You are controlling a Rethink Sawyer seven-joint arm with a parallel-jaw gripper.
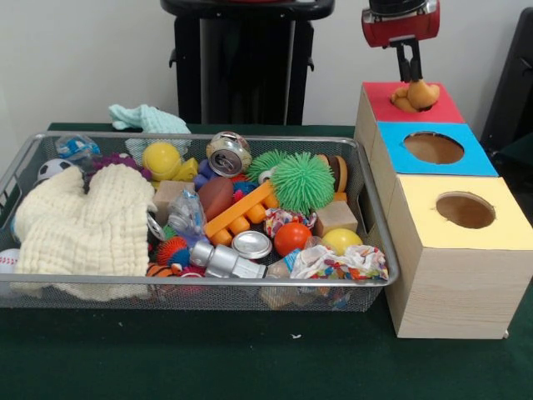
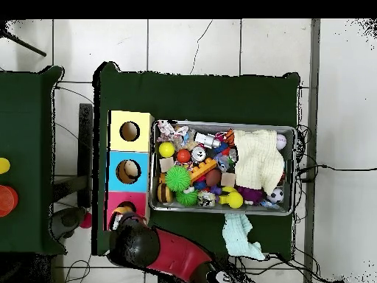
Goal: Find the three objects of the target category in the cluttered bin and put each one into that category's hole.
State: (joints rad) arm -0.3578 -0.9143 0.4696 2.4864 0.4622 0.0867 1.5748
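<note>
The wire mesh bin (image 1: 208, 282) sits on the green table, full of clutter; it also shows in the overhead view (image 2: 221, 124). The pale wooden box's red-surround hole (image 1: 445, 108) is the one farthest from the front camera. An orange-yellow plush toy (image 1: 416, 95) sits in that hole, and part of it shows from above (image 2: 122, 214). My gripper (image 1: 408, 75) hangs straight above it, fingers close together with their tips on the toy's top. From above, the arm hides the gripper. A small orange, black-striped thing (image 1: 158, 271) lies at the bin's front edge; I cannot tell what it is.
The blue-surround hole (image 1: 433, 148) and the yellow-surround hole (image 1: 465, 210) lie nearer the front camera. The bin holds a cream cloth (image 1: 79, 225), a green spiky ball (image 1: 302, 181), cans (image 1: 229, 153) and yellow balls (image 1: 161, 158). A teal cloth (image 1: 148, 118) lies behind the bin.
</note>
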